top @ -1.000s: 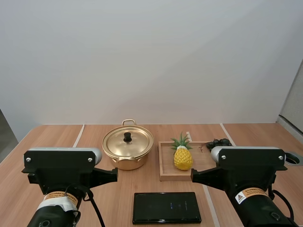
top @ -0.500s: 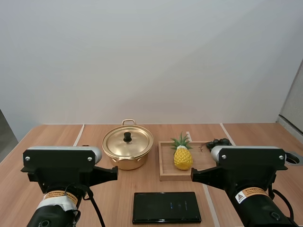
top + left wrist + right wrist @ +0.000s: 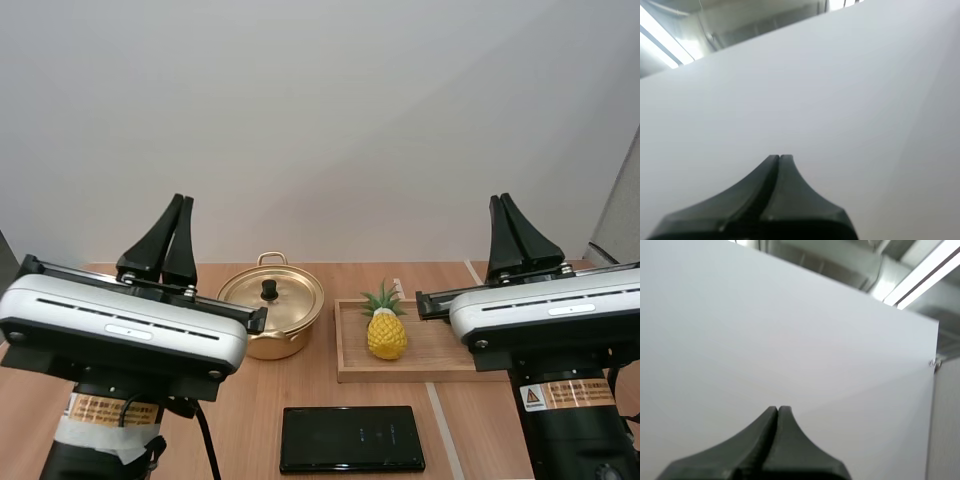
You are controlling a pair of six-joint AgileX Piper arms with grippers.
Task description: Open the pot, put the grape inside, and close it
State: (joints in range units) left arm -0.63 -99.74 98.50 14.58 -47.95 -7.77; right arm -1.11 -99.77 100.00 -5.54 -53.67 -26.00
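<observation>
Left tool, right tool, both closed, tips up; pot lidded

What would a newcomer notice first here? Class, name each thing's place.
Both shut grippers point up, the left gripper and right gripper flanking the scene. Between them a golden pot, lid on, sits left of a yellow pineapple on a tray. A black phone lies in front.
</observation>
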